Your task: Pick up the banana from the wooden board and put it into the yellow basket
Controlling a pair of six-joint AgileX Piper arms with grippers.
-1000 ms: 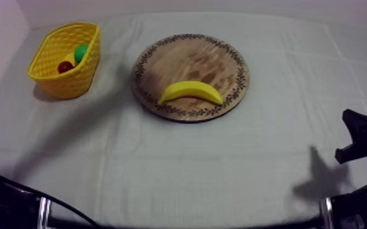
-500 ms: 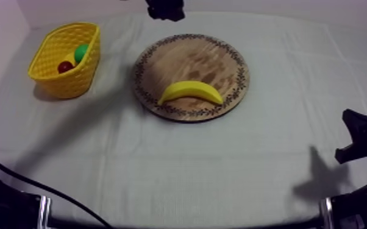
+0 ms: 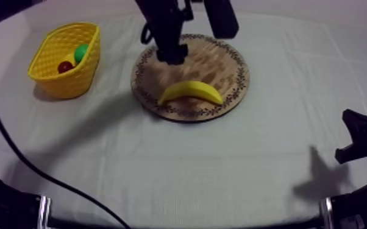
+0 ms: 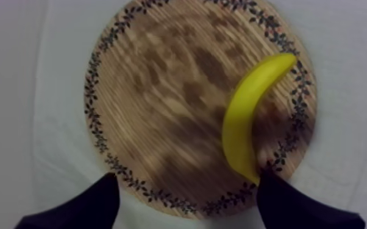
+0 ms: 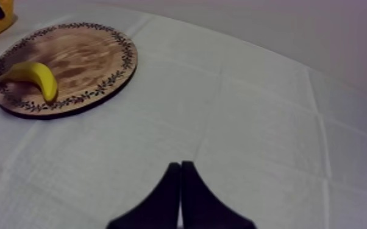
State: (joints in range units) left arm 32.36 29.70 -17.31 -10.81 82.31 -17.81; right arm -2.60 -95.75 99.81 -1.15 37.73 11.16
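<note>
Left jaws are spread wide, nothing between them. In the left wrist view the two black fingers (image 4: 85,207) hang over the board (image 4: 161,103) at its rim, and one tip of the banana (image 4: 247,116) sits just beside one finger. Can't tell if they actually touch. From the top view those jaws hover over the board (image 3: 213,58) at about its 11 o'clock, with the left arm coming in from the table's 12 o'clock edge.

The banana (image 3: 191,91) lies flat on the board at roughly its 6 o'clock, close to the patterned rim, with both ends curving toward the 6 o'clock side. So it's on the board, not lifted and not in the basket.

Right jaws are pressed together into a narrow wedge, holding nothing. They sit low over bare cloth, and the right wrist view looks across at the board (image 5: 82,58) and banana (image 5: 30,76), well apart from them. In the top view the right arm (image 3: 363,143) sits at the table's 4 o'clock edge.

The basket (image 3: 70,82) stands upright at the table's 10 o'clock, around 9 o'clock from the board, near it but not touching. Inside are a green fruit (image 3: 81,52) and a small red fruit (image 3: 64,67) right next to each other. I can't make out what kind the green one is.

Everything rests on the table (image 3: 180,164) with its grey-white cloth.
</note>
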